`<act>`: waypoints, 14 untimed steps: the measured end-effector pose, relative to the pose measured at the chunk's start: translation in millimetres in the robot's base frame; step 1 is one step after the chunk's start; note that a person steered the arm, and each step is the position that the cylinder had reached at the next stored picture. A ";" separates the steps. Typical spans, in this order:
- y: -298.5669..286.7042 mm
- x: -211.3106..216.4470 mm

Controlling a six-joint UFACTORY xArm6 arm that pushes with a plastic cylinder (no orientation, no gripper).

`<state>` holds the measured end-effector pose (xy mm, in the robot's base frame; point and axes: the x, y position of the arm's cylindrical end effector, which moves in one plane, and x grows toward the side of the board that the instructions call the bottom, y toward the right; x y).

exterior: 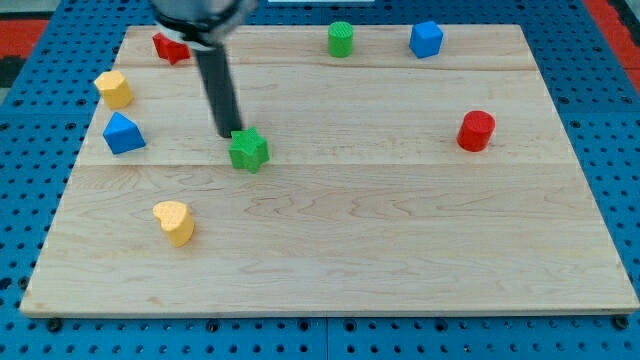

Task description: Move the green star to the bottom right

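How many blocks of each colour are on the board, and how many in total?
Green: 2, the green star and the green cylinder
Red: 2, and
Blue: 2, and
Yellow: 2, and
Total: 8

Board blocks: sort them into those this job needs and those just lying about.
Job:
green star
my tip, touching the star's upper-left edge

Lying about:
green cylinder
blue cube
red cylinder
red block
yellow block
blue block
yellow heart
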<state>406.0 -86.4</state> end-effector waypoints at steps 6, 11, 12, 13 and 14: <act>72.0 95.1; 240.9 74.4; 264.0 123.3; 245.0 132.9; 140.4 125.5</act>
<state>531.5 54.0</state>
